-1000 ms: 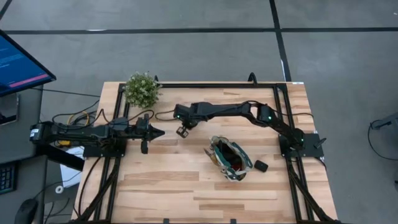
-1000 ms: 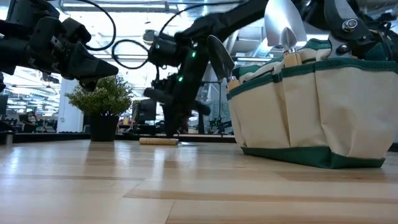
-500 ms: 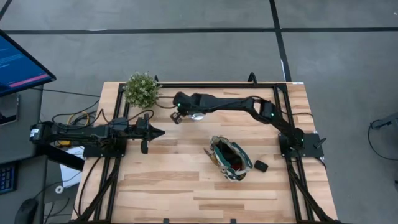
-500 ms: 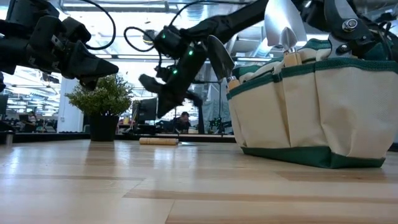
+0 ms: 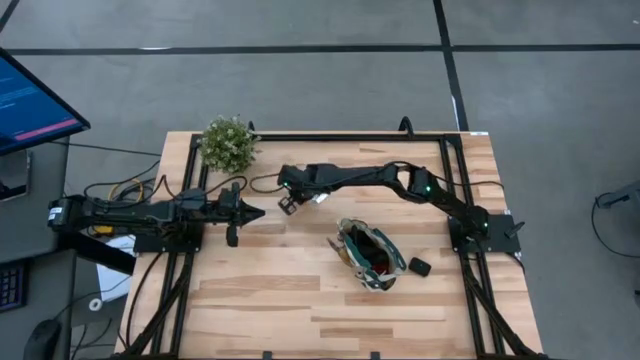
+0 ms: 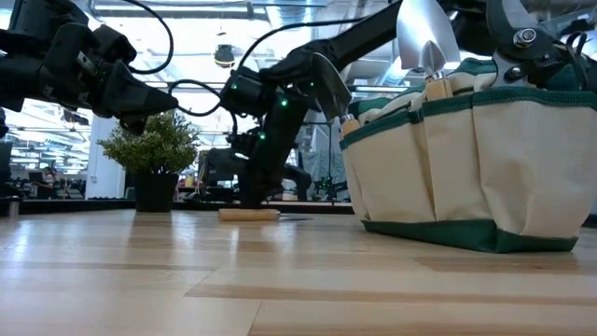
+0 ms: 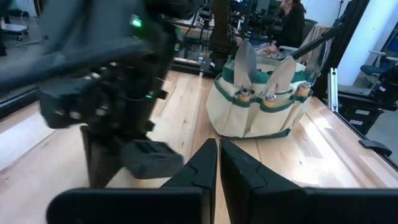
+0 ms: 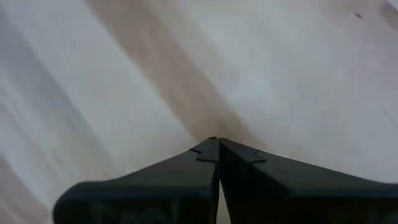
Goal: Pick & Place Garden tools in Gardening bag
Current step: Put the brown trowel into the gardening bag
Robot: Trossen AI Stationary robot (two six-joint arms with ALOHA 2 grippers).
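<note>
The beige gardening bag [image 5: 368,256] with green trim stands right of the table's middle. It also shows in the low view [image 6: 466,168] and the left wrist view [image 7: 258,106], with silver trowel heads [image 6: 424,42] sticking up from its pockets. One tool lies flat on the table; its wooden handle [image 6: 248,214] and silver head [image 5: 320,197] show. My right gripper [image 5: 290,205] is shut and points down at that tool's handle end [image 6: 252,201]. My left gripper [image 5: 258,212] is shut and empty, held above the table at the left. My right gripper's shut fingers [image 8: 217,155] point down at the table beside the lying tool's wooden handle [image 6: 248,214]. Its own wrist view shows only bare wood past the fingertips. I cannot tell whether it touches the handle.
A bushy green potted plant [image 5: 228,143] stands at the far left corner. A small dark object [image 5: 420,267] lies on the table just right of the bag. Bare wood lies along the table's near side [image 5: 300,300]. A person sits in the room behind [image 7: 292,25].
My right gripper rose and swung toward the table's far edge, tipping as it went, then came back toward the near edge and down to the table. The wooden handle has slid a little toward the table's right.
</note>
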